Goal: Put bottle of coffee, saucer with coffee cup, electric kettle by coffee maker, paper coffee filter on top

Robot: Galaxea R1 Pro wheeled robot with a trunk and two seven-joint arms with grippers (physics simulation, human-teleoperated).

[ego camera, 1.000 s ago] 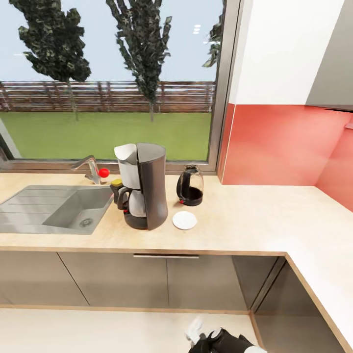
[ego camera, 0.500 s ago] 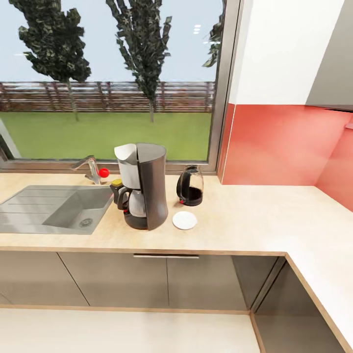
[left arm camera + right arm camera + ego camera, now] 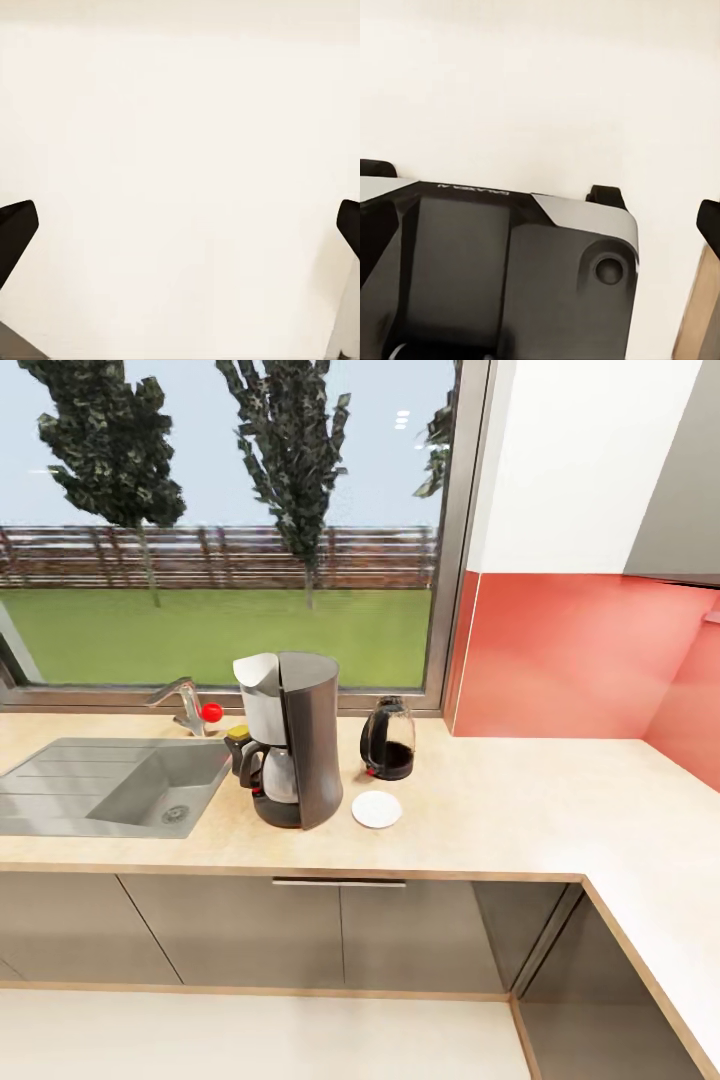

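The coffee maker point(image 3: 293, 738) stands on the kitchen countertop point(image 3: 500, 810) right of the sink. The electric kettle point(image 3: 388, 739) is close behind it to the right. The saucer point(image 3: 377, 810) lies bare at the machine's front right. The bottle of coffee point(image 3: 238, 734) peeks out with its yellow cap behind the machine's left side. I cannot make out the paper coffee filter, and the coffee cup is out of view. My left gripper point(image 3: 180, 229) is open over pale floor. My right gripper point(image 3: 540, 229) is open above my dark base point(image 3: 510, 270), nothing between its fingers.
A steel sink point(image 3: 120, 785) with a faucet point(image 3: 183, 703) and red knob sits at the counter's left. The counter turns a corner at the right point(image 3: 660, 880) under a red backsplash. Grey cabinets point(image 3: 300, 930) run below, and a window is behind.
My right gripper, seen at the bottom edge of the head view one second ago, has dropped out of that view. Nothing on the counter has moved.
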